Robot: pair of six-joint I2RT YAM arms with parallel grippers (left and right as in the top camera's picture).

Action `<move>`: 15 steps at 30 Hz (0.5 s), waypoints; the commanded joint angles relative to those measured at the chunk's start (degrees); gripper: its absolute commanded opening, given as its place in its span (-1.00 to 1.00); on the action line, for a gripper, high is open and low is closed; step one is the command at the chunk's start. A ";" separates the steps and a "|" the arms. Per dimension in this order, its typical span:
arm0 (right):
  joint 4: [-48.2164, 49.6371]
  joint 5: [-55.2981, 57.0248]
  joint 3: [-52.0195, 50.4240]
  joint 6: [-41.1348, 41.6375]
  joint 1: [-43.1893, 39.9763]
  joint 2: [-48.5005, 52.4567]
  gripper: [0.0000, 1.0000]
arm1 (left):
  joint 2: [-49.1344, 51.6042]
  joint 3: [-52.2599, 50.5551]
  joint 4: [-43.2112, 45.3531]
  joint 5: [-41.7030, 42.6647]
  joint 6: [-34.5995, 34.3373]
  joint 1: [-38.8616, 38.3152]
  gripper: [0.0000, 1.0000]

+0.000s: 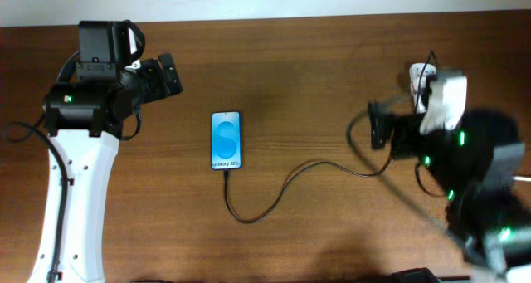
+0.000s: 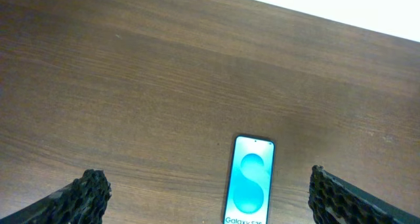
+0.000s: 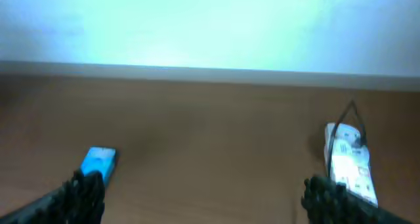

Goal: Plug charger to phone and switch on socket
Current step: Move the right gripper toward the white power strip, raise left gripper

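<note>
Right gripper (image 3: 203, 183): fingers (image 3: 85, 191) spread wide, nothing held. The socket (image 3: 348, 163) is seen at 2 o'clock of it in the wrist view, near one finger but apart from it. Left gripper (image 2: 207, 179): likewise spread wide and empty, with the phone (image 2: 251, 181) lying flat on the table (image 2: 131, 86) well below and ahead of it. In the overhead view the lit phone is placed at 4 o'clock of the left gripper. The charger (image 1: 290, 179) is traced from the phone's 6 o'clock edge through a loop and off toward 3 o'clock, under the right arm, to the socket. The tip appears seated in the phone, though it is too small for this to be confirmed. The plugging step is therefore judged done and the switching step in hand. The right gripper is to be brought over the socket, its fingers narrowed, and one tip pressed straight down on a switch. No switch can be made out in these views.
</note>
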 commanded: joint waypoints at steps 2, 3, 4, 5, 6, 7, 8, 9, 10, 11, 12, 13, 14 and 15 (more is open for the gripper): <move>18.21 0.70 -27.47 0.26 0.20 -17.92 0.97 | -0.33 0.39 0.15 -0.79 0.28 0.35 0.99; 22.08 0.70 -33.70 0.28 0.20 -22.80 0.97 | -0.33 0.39 0.15 -0.79 0.28 0.35 0.99; 24.04 0.70 -37.27 0.28 0.20 -25.83 0.96 | -0.33 0.39 0.15 -0.79 0.28 0.35 0.99; 25.29 0.70 -40.33 0.28 0.20 -28.68 0.97 | -0.33 0.39 0.15 -0.79 0.28 0.35 0.99; 25.49 0.70 -42.14 0.28 0.20 -30.84 0.97 | -0.33 0.39 0.15 -0.79 0.28 0.35 0.99; 25.46 0.72 -43.69 0.26 0.17 -32.87 0.97 | -0.33 0.39 0.15 -0.79 0.28 0.35 0.99; 25.40 0.72 -44.85 0.26 0.07 -34.60 0.97 | -0.33 0.39 0.15 -0.79 0.28 0.35 0.99; 25.40 0.74 -45.57 0.24 0.09 -35.85 0.97 | -0.33 0.39 0.15 -0.79 0.28 0.35 0.99; 25.38 0.96 -46.49 0.24 -0.04 -37.38 0.97 | -0.33 0.39 0.15 -0.79 0.28 0.35 0.99; 25.40 0.96 -47.69 0.24 -0.50 -39.19 0.97 | -0.33 0.39 0.13 -0.79 0.28 0.35 0.99; 25.38 0.96 -48.54 0.24 -0.76 -40.28 0.97 | -0.33 0.39 0.15 -0.79 0.28 0.35 0.99; 25.35 0.94 -49.77 0.24 -1.09 -42.07 0.97 | -0.33 0.39 0.15 -0.79 0.28 0.35 0.99; 25.40 0.92 -50.93 0.26 -1.31 -43.98 0.97 | -0.33 0.39 0.15 -0.79 0.28 0.35 0.99; 25.40 0.92 -51.47 0.26 -1.31 -44.96 0.97 | -0.33 0.39 0.15 -0.79 0.28 0.35 0.99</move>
